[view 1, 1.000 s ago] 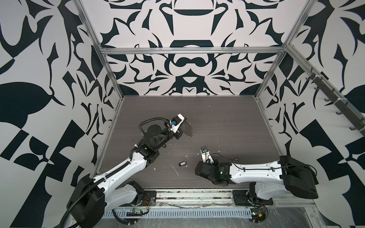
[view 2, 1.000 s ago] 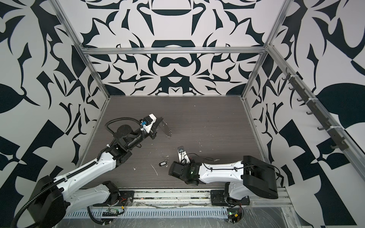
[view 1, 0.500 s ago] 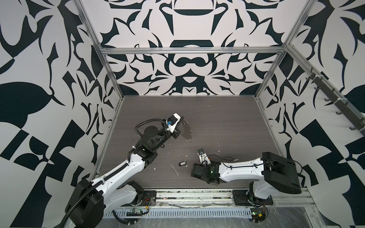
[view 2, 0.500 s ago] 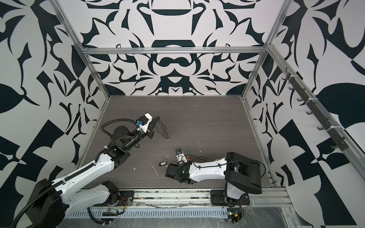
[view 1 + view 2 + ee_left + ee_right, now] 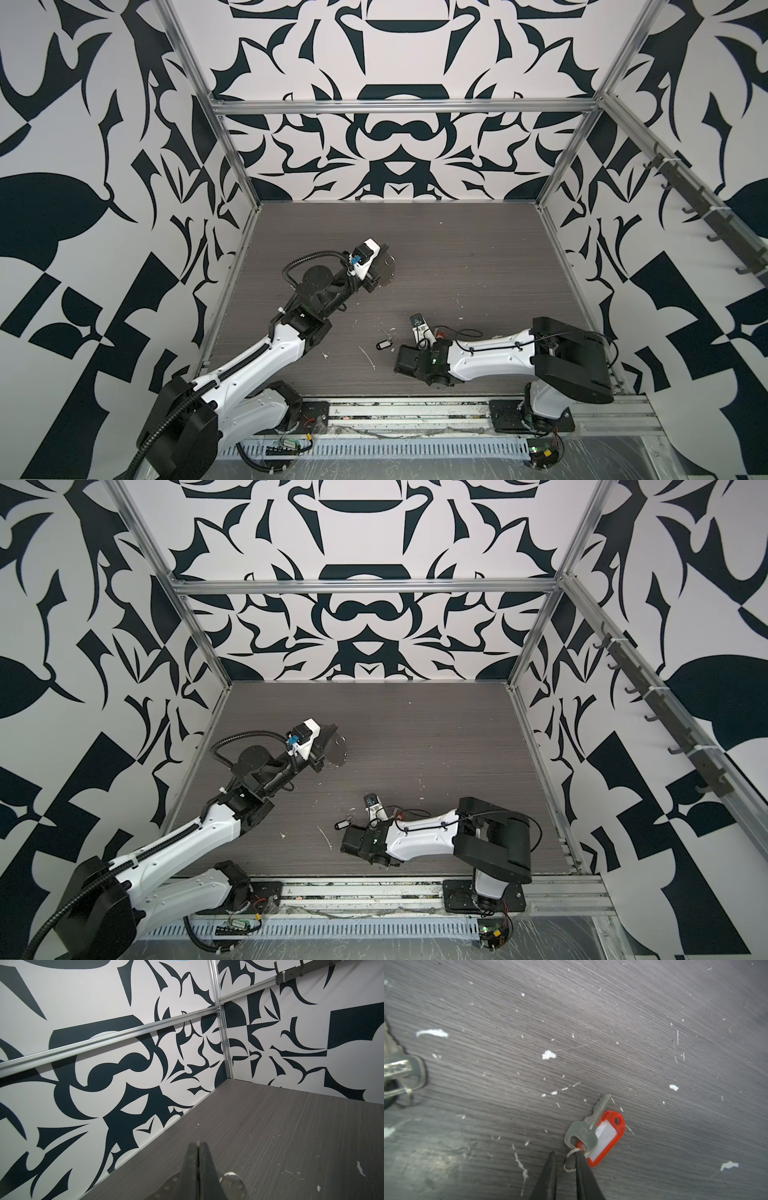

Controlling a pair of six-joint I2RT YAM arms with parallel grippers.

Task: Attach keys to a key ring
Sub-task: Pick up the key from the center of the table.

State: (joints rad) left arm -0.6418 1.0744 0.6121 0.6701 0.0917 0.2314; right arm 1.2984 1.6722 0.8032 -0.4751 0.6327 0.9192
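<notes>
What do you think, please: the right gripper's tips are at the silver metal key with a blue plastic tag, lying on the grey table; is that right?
Not quite: the plastic tag is red-orange, not blue. The right wrist view shows the right gripper at that silver metal key on the grey table.

Patterned walls [image 5: 87, 1012], grey table [image 5: 291, 1126]; left jaws pressed together, key ring [image 5: 231, 1183] at the right jaws.
</notes>
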